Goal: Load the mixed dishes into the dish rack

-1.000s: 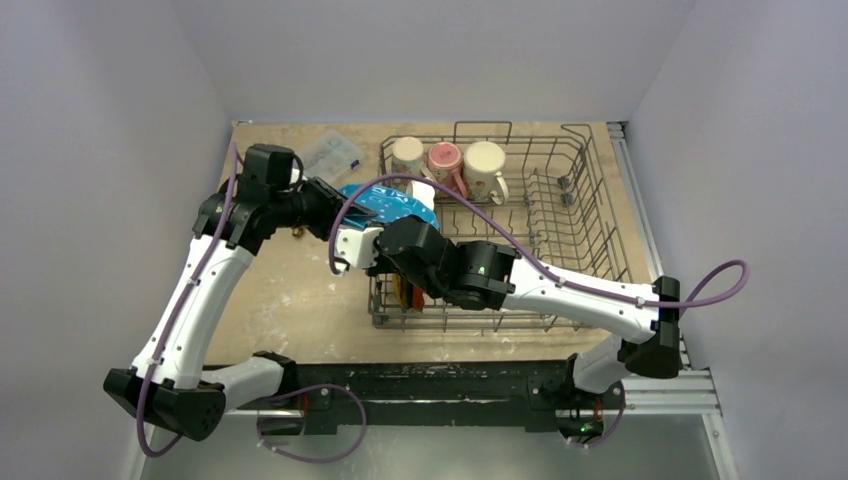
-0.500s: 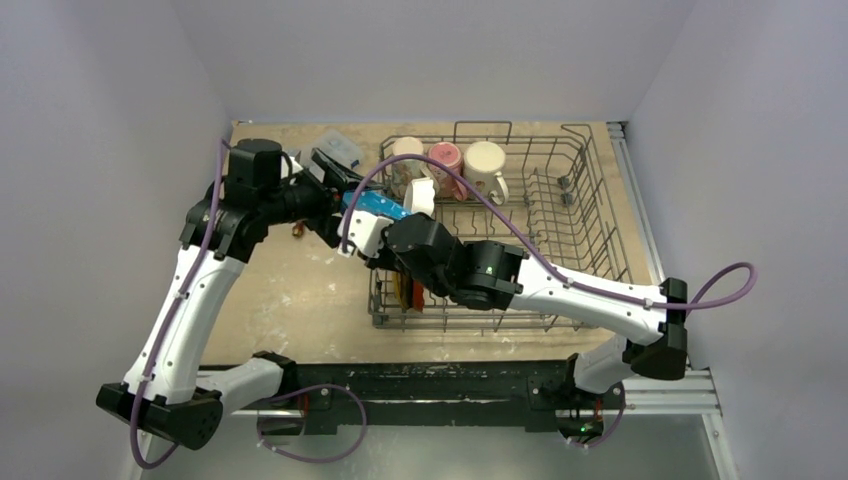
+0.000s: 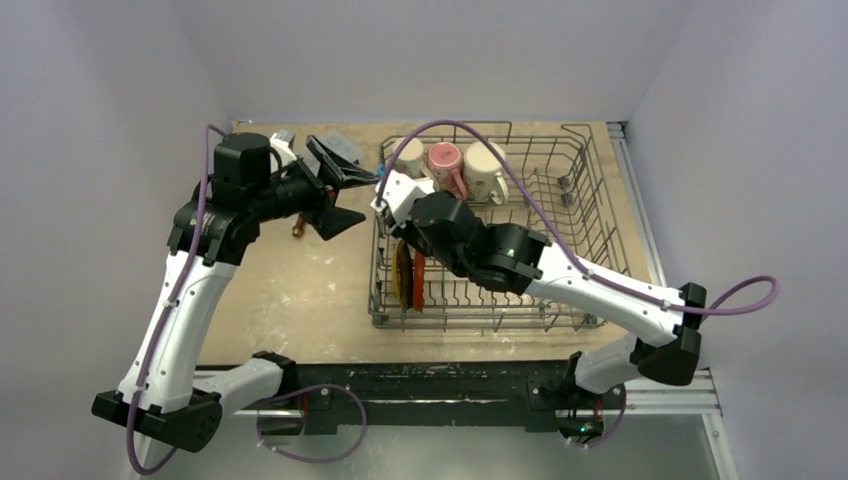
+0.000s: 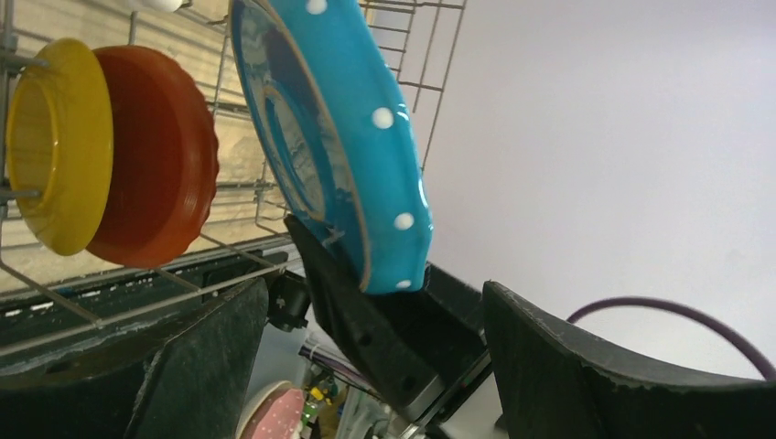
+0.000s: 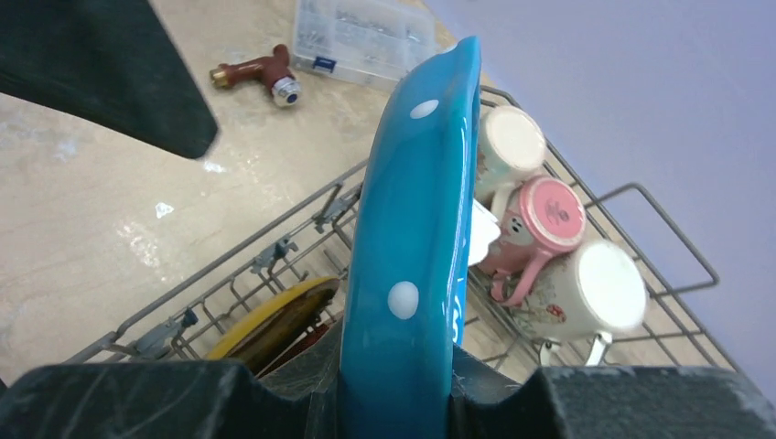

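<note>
My right gripper [image 5: 398, 366] is shut on the rim of the white-dotted blue plate [image 5: 416, 210], which it holds on edge above the left end of the dish rack [image 3: 600, 215]. The left wrist view shows that plate [image 4: 352, 137] pinched by the right fingers. My left gripper [image 3: 338, 186] stands open just left of the rack, off the plate. In the rack, the yellow plate [image 3: 403, 275] and orange plate [image 3: 418, 283] stand upright in the tines. Two cream mugs [image 3: 408, 152] [image 3: 485, 167] and a pink mug [image 3: 445, 160] sit along the far side. A small white bowl [image 5: 482, 233] peeks out behind the blue plate.
A clear compartment box [image 5: 361, 37] lies at the table's far left, partly under my left gripper. A red-brown tool [image 5: 261, 73] rests beside it. The right half of the rack holds only tines. Walls close in on both sides.
My left gripper has opened, let go of the blue plate and moved up. The right gripper has turned the plate from flat onto its edge and carried it over the rack's left end.
</note>
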`<state>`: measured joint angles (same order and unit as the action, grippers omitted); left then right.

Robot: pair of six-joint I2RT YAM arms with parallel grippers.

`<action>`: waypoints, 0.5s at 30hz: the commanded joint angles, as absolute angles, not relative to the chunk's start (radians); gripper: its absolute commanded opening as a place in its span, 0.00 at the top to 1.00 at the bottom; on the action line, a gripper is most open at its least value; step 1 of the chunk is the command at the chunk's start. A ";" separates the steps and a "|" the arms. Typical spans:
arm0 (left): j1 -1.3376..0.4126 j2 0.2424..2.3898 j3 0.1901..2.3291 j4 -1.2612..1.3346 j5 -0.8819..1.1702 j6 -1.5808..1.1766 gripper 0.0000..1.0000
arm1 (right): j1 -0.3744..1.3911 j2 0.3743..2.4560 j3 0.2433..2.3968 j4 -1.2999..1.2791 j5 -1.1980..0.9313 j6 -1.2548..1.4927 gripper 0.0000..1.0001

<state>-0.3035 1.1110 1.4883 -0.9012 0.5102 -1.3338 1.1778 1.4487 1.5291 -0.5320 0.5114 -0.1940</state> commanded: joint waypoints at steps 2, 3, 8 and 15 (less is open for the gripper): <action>-0.298 1.086 1.514 -0.775 0.537 -1.218 0.14 | 1.104 1.314 1.594 -0.510 0.559 -0.019 1.00; -0.298 1.092 1.528 -0.780 0.543 -1.201 0.14 | 1.084 1.306 1.604 -0.532 0.545 0.034 1.00; -0.298 1.089 1.536 -0.815 0.555 -1.146 0.15 | 0.956 1.265 1.669 -0.663 0.405 0.288 1.00; -0.298 1.099 1.472 -0.729 0.622 -1.203 0.16 | 0.728 1.196 1.627 -0.714 0.061 0.550 1.00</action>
<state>-0.3019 1.0863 1.4738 -0.8062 0.5575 -1.2011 0.8238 1.2774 1.6024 -0.7872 0.2932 0.3332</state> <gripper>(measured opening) 0.843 0.254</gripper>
